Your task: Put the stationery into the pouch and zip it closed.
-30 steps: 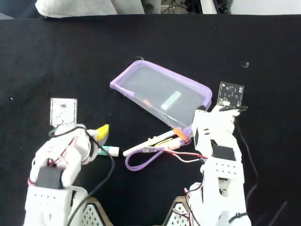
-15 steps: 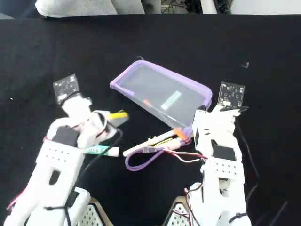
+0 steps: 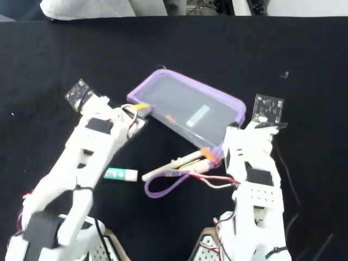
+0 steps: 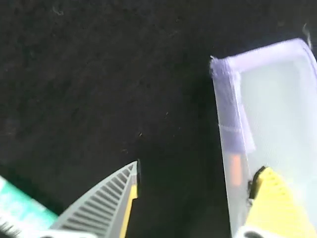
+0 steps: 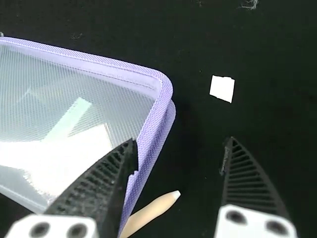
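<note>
The translucent pouch [image 3: 185, 106] with purple trim lies flat mid-table, also seen as pouch [image 4: 272, 104] and pouch [image 5: 69, 124]. A white pen [image 3: 176, 162] and an orange-tipped item [image 3: 206, 155] stick out of its near edge beside a purple strap loop [image 3: 163, 185]. A green-and-white tube [image 3: 120, 174] lies on the cloth to the left. My left gripper [image 3: 140, 113] [image 4: 198, 168] is open astride the pouch's left corner, its yellow finger over the mesh. My right gripper [image 3: 232, 132] [image 5: 180, 144] is open at the pouch's right corner, above a pen tip [image 5: 153, 208].
The table is covered in black cloth [image 3: 65, 60]. A small white scrap [image 5: 222, 88] lies on the cloth beyond the right gripper. Pale fabric [image 3: 87, 8] sits past the far edge. A green strip [image 3: 197, 115] shows inside the pouch.
My left arm has swung from the near left, by the tube, up and across to the pouch's left corner. The right arm, pouch and pens have stayed put.
</note>
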You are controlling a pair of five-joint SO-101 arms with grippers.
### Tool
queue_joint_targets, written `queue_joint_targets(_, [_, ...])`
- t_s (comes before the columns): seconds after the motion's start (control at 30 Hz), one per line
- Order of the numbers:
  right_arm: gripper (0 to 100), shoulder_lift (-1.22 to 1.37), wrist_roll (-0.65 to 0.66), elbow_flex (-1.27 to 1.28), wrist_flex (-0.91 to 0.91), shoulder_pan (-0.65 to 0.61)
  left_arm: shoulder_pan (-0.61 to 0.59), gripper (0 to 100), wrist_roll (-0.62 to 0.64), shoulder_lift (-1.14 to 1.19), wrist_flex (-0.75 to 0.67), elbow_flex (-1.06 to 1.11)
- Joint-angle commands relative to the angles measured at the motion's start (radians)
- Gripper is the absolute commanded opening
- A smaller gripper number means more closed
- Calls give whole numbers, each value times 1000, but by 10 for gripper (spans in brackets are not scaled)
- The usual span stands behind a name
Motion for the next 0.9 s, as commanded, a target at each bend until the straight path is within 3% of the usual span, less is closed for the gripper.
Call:
queue_joint_targets(0.0, [269, 4, 2, -16, -23, 15, 5, 367, 37, 51, -123, -67])
queue_joint_targets(0.33, [269, 4, 3, -13, -44, 11, 25, 365, 3, 173, -440, -71])
queue_joint_targets(0.57, [269, 4, 3, -10, -58, 17, 90, 277, -261, 178, -598, -48])
queue_joint_targets(0.7, [269, 4, 3, -10, -58, 17, 97, 262, -172, 216, -684, 1])
queue_joint_targets(0.87, [269, 4, 3, -10, -58, 15, 90, 298, -64, 308, -677, -22])
